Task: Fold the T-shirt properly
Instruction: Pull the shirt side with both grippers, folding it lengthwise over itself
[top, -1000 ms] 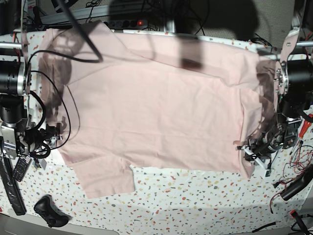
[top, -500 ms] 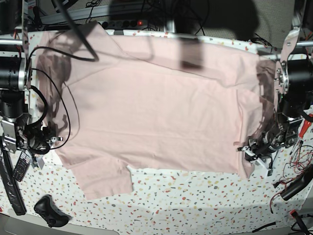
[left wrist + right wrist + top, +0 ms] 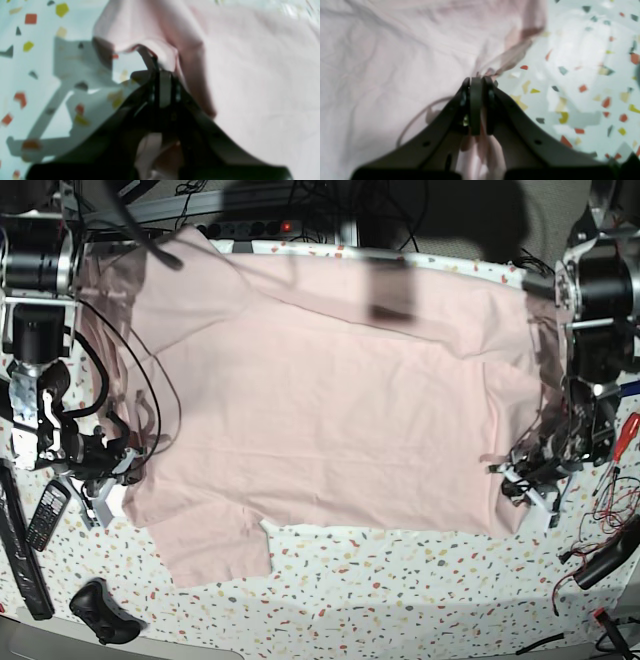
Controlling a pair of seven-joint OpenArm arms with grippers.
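**Operator:** I have the left gripper (image 3: 162,75) pressed together on a fold of the large pale pink cotton T-shirt (image 3: 330,410), at its edge on the base view's right. Cloth bunches between the jaws and trails back under the wrist camera. The right gripper (image 3: 476,82) is likewise pinching pink fabric at the opposite edge, on that view's left (image 3: 110,465).

**Observer:** Where does the shirt lie?

**Operator:** Spread plain side up across the middle of the white table with coloured terrazzo flecks (image 3: 400,580), one sleeve (image 3: 215,545) sticking out toward the near edge.

**Observer:** How would you handle the fold?

**Operator:** I'd judge both hems should rise together, level, just clear of the table, and travel at one pace so the cloth doesn't skew. Thin cotton slips, so I'd keep both pinches firm.

**Observer:** Anything nearby to mind?

**Operator:** Black cables (image 3: 110,390) loop over the shirt's corner by the right arm, which could snag. A black handset (image 3: 45,515) and dark controller (image 3: 100,610) lie near the table's front corner; a power strip with a red light (image 3: 270,227) sits behind.
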